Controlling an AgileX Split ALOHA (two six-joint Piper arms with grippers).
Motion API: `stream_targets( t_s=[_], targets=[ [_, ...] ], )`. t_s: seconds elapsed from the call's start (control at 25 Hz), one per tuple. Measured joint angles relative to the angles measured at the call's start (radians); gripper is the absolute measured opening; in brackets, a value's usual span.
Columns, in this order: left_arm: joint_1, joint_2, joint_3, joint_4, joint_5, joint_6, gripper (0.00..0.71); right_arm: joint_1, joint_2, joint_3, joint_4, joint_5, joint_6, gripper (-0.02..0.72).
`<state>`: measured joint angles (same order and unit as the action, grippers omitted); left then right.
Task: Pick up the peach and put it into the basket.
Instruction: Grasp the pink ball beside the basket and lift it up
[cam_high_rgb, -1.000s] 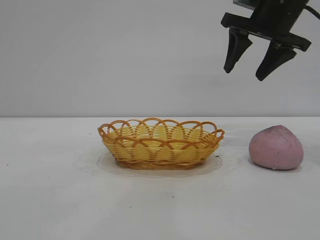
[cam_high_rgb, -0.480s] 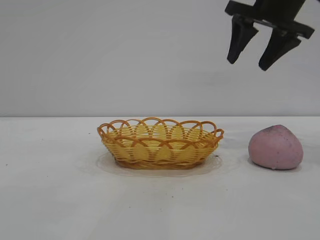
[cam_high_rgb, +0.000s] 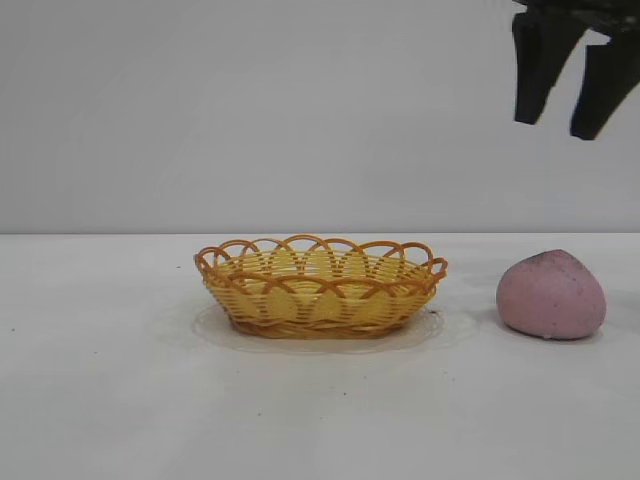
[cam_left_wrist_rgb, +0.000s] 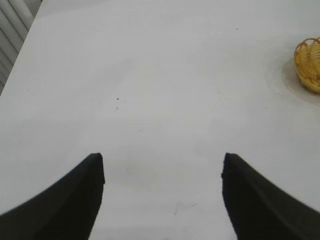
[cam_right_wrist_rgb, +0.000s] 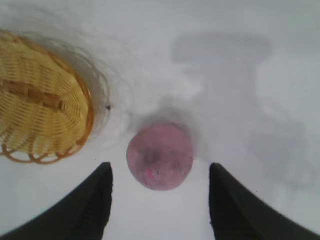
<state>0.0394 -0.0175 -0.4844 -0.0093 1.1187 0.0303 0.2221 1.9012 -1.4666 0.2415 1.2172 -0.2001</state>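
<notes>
Where the exterior view cuts off at its top right corner, only the two dark fingers of the right gripper (cam_high_rgb: 577, 85) show, pointing down, high above the counter (cam_high_rgb: 100, 400); the arm that carries them is out of frame.

Item 1, peach (cam_high_rgb: 552, 295): one. Dusty pink, rounded, darker speckling at its slightly pointed top. Rests on the counter to the right of the basket, apart from it, roughly beneath the right gripper and not touched by it. In the right wrist view it lies between the two finger silhouettes, well below them, its outline soft.

Item 2, basket (cam_high_rgb: 322, 286): one. Oval, yellow-orange weave, scalloped looped rim. Stands upright near the middle of the counter with nothing visible inside. Cut off in both wrist views: only one end shows in the right wrist view, only a small piece of rim at the picture's edge in the left wrist view.

Item 3, right gripper: one. Jaws apart, nothing between them.

Item 4, left gripper (cam_left_wrist_rgb: 162, 200): one. Not seen from the exterior camera. Its own wrist view shows two dark fingers only in part, over bare counter, far from the basket. Jaws apart, holding nothing.

Item 5, counter: one. White, with a few tiny dark specks.
</notes>
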Motion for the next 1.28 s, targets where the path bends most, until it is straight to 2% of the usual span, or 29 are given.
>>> stream_targets(
  t_s=[0.16,0.36,0.52,0.6,0.68,0.72,0.76,0.88,1.04,1.28],
  targets=[
    [0.000,0.000,0.000,0.000,0.000,0.000,0.442,0.047,0.083,0.000,-0.030,-0.009,0.026,0.413],
    [0.000,0.000,0.000,0.000,0.000,0.000,0.442,0.049,0.162,0.000,-0.050,-0.021,0.039,0.413],
    [0.000,0.000,0.000,0.000,0.000,0.000,0.442,0.049,0.201,-0.002,-0.052,-0.027,0.041,0.256],
    [0.000,0.000,0.000,0.000,0.000,0.000,0.442,0.049,0.205,-0.004,-0.051,-0.027,0.023,0.110],
    [0.000,0.000,0.000,0.000,0.000,0.000,0.442,0.049,0.205,-0.008,-0.051,-0.025,0.001,0.048],
    [0.000,0.000,0.000,0.000,0.000,0.000,0.442,0.049,0.205,-0.013,-0.049,-0.020,-0.003,0.059],
    [0.000,0.000,0.000,0.000,0.000,0.000,0.442,0.049,0.203,-0.020,-0.045,-0.013,-0.008,0.000],
    [0.000,0.000,0.000,0.000,0.000,0.000,0.442,0.049,0.175,-0.053,-0.019,-0.005,-0.014,0.000],
    [0.000,0.000,0.000,0.000,0.000,0.000,0.442,0.056,0.117,-0.143,0.058,-0.003,-0.018,0.000],
    [0.000,0.000,0.000,0.000,0.000,0.000,0.442,0.183,0.104,-0.243,0.091,-0.001,-0.022,0.000]
  ],
)
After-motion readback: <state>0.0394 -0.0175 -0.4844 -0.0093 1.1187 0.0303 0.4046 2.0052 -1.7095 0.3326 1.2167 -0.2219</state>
